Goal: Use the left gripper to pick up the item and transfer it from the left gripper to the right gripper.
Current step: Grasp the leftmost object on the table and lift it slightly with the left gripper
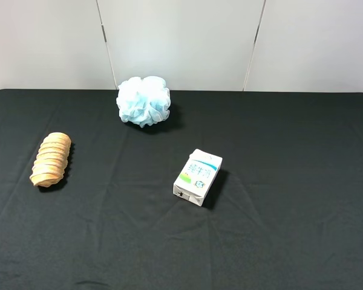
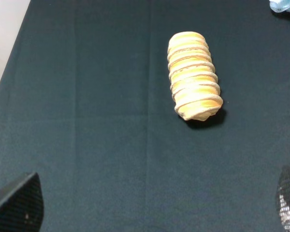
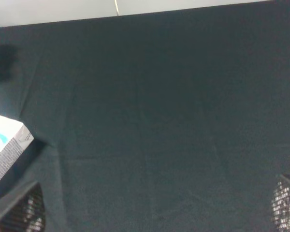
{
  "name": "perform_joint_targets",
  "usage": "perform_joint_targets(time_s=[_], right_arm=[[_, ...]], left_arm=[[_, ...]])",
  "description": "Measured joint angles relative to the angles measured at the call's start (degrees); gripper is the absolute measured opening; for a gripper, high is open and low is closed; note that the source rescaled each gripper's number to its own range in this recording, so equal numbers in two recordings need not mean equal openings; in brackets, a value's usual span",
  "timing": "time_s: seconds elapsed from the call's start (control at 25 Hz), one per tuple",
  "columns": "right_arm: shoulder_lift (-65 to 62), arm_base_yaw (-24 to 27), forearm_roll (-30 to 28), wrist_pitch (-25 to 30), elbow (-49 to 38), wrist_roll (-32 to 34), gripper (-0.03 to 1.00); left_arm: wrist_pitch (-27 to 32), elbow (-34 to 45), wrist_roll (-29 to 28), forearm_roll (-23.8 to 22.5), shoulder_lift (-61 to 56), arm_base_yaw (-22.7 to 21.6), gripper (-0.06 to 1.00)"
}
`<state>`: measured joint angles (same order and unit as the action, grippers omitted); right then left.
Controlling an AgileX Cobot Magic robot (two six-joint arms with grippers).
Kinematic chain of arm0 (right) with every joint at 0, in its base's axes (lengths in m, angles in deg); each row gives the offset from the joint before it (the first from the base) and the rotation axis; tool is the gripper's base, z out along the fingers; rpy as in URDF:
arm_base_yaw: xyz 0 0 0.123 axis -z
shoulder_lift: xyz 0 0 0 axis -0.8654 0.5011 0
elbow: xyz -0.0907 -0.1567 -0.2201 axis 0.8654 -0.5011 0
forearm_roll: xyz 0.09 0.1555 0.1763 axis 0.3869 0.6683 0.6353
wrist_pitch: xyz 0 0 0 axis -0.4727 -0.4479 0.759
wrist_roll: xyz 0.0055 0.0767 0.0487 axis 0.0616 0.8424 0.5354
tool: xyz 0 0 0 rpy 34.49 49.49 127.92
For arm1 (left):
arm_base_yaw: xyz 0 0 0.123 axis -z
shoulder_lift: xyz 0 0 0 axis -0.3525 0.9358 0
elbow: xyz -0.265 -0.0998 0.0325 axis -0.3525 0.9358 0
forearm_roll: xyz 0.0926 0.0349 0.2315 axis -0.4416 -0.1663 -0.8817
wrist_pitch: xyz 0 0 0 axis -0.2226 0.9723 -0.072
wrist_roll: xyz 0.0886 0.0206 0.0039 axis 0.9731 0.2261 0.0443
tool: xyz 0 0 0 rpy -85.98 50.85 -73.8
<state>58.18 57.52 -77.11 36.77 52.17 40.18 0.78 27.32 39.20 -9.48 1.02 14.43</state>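
Observation:
The item (image 1: 50,159), a tan-orange ridged oblong, lies on the black cloth at the left of the table. In the left wrist view it (image 2: 193,75) lies ahead of the left gripper (image 2: 152,212), well apart from it. That gripper's two fingertips (image 2: 14,203) show at the frame's lower corners, spread wide and empty. The right gripper (image 3: 152,217) is also spread wide and empty above bare cloth, with its fingertips (image 3: 286,205) at the lower corners. Neither arm shows in the exterior high view.
A pale blue bath puff (image 1: 143,101) sits at the back centre; its edge shows in the left wrist view (image 2: 285,6). A white carton (image 1: 198,176) lies mid-table, and its corner shows in the right wrist view (image 3: 5,150). The black cloth (image 1: 290,151) covers the table; white panels stand behind.

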Motion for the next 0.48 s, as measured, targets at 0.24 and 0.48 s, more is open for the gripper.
perform_joint_targets(time_s=[0.24, 0.48], right_arm=[[0.0, 0.0, 0.0, 0.0, 0.0, 0.0, 1.00], [0.0, 0.0, 0.0, 0.0, 0.0, 0.0, 1.00]], left_arm=[[0.0, 0.0, 0.0, 0.0, 0.0, 0.0, 0.95], [0.0, 0.0, 0.0, 0.0, 0.0, 0.0, 0.95]])
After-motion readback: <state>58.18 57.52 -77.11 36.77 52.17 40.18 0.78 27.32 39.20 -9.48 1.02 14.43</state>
